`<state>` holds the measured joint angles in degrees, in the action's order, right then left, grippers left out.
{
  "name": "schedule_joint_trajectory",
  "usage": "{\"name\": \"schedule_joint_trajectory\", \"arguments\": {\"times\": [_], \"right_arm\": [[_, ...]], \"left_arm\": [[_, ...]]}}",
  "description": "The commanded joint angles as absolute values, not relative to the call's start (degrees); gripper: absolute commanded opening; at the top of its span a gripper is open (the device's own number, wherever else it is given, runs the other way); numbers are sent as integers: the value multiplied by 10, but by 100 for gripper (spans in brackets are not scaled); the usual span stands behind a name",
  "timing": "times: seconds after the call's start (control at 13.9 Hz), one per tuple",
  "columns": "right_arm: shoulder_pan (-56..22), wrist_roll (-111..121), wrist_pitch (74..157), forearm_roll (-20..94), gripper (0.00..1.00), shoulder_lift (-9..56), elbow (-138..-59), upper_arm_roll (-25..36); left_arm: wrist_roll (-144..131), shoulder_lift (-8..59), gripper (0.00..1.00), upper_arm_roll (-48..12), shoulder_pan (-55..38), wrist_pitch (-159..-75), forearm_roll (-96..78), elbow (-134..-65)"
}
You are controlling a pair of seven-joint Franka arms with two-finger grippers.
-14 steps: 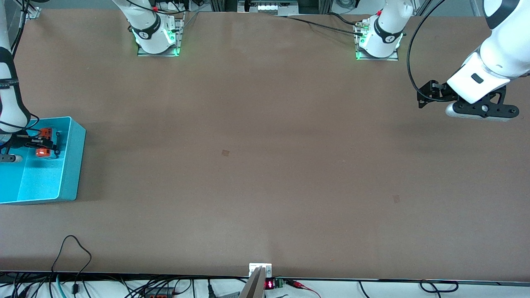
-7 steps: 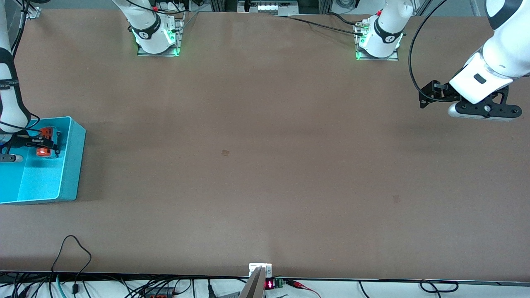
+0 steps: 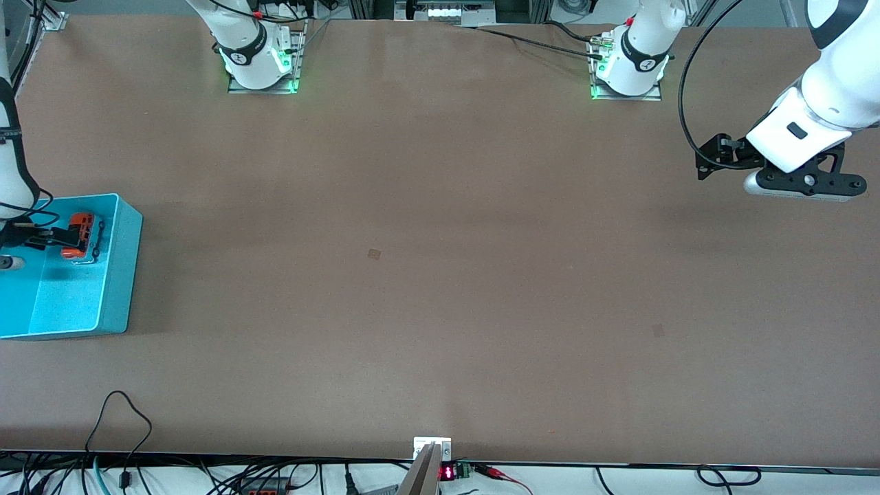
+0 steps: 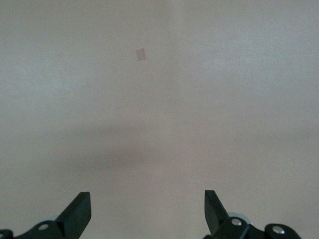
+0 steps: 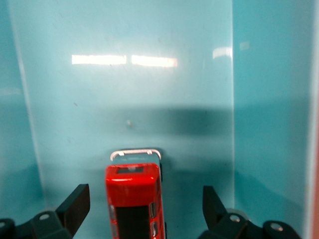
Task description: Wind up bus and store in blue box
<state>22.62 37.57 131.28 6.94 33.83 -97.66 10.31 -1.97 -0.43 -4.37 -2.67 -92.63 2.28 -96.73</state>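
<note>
The orange-red bus [image 3: 81, 235] lies on the floor of the blue box [image 3: 122, 275], close to the wall that faces the table's middle. My right gripper [image 3: 60, 239] is inside the box, open, with the bus's end between its spread fingers and no finger touching it. In the right wrist view the bus [image 5: 133, 199] shows its red roof and dark window between the open fingers [image 5: 75, 204], with the box wall [image 5: 269, 99] around it. My left gripper [image 3: 700, 161] waits open and empty above bare table at the left arm's end, as the left wrist view [image 4: 147, 209] shows.
The brown table [image 3: 440, 275] carries a small dark patch [image 3: 374, 254] near its middle and another [image 3: 658, 330] nearer the front camera. Cables [image 3: 124, 412] hang along the table's front edge. The two arm bases [image 3: 261, 65] stand at the back.
My right gripper has let go of the bus and drawn back a little toward the right arm's end. The bus now lies free in the box. The left arm has hardly moved.
</note>
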Motion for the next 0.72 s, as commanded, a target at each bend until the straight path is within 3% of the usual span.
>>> {"name": "schedule_joint_trajectory", "arguments": {"times": [0.0,0.43,0.65], "right_arm": [[206,383,1255,76,100,256,-985,98],[156,230,1075,-11,100,94,-967,6],[86,172,980,-7,100,48,-932,8]], "left_arm": [[-11,-9,100,-44,-23,-915,13,-960],[-11,-9,100,-44,-23,-915,13,-960],[-11,-9,100,-45,-23,-915,13,-960]]}}
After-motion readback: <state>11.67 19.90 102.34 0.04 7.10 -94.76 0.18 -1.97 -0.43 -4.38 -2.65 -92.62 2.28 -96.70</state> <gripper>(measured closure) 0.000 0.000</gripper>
